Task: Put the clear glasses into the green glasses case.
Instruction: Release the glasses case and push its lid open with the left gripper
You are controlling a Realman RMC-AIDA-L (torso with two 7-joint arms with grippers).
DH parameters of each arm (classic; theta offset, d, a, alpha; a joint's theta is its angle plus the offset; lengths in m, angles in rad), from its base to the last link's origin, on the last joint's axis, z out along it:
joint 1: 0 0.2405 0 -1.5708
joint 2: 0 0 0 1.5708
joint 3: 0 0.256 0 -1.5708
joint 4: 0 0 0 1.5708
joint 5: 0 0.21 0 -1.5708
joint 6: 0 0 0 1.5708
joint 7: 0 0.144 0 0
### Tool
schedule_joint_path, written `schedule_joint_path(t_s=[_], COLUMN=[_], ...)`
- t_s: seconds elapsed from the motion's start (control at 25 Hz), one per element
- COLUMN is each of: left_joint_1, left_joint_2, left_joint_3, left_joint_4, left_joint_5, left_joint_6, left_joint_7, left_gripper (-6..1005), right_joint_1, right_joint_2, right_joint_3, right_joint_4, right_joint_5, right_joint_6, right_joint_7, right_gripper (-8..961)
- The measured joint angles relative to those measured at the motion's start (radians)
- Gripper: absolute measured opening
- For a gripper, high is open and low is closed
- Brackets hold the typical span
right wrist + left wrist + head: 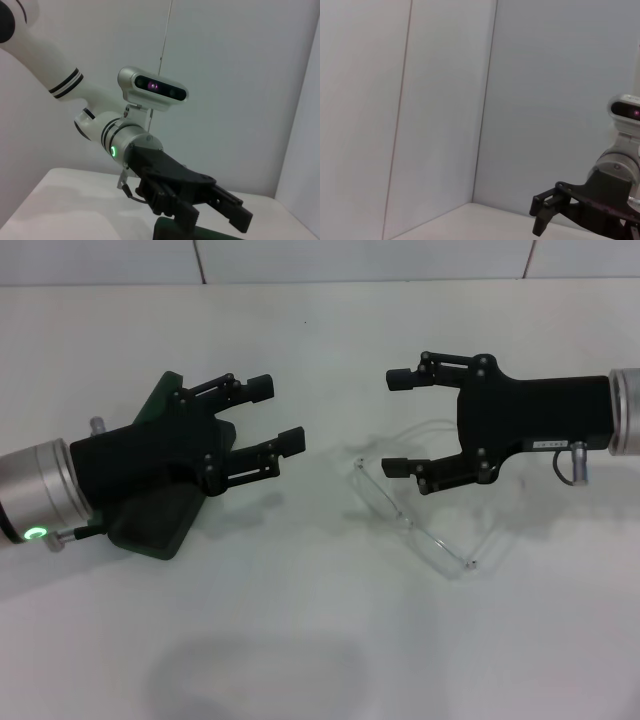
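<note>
A plain white counter (pixel 300 640) fills the head view and meets a pale wall at its far edge. Two things lie on it. The green glasses case (pixel 160 525) sits on the left side, open, largely hidden under the left arm. The clear glasses (pixel 415 522) lie on the right side, well apart from the case, with their front turned towards the near edge and their arms unfolded, pointing away.

Bright, even overhead light washes out the white tabletop (pixel 300 640); soft shadows lie near each pincer; edges slightly blurred
</note>
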Motion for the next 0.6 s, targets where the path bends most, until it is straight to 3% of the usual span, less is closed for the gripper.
schedule_joint_path(t_s=[0.44,0.6], left_joint_1=[0.0,0.006], left_joint_2=[-0.008,0.015], left_joint_3=[-0.012,-0.012], left_joint_4=[0.007,0.082], left_joint_5=[-0.003,0.012], left_joint_6=[-0.008,-0.056], left_joint_7=[-0.057,-0.197], left_gripper=[796,795], right_joint_1=[-0.022,-0.028], right_joint_2=[0.003,0.004], right_joint_3=[0.0,-0.002], right_joint_4=[-0.002,-0.01], right_joint_5=[0.0,0.0], right_joint_6=[0.002,-0.003], right_joint_7=[-0.02,-0.022], right_gripper=[888,888])
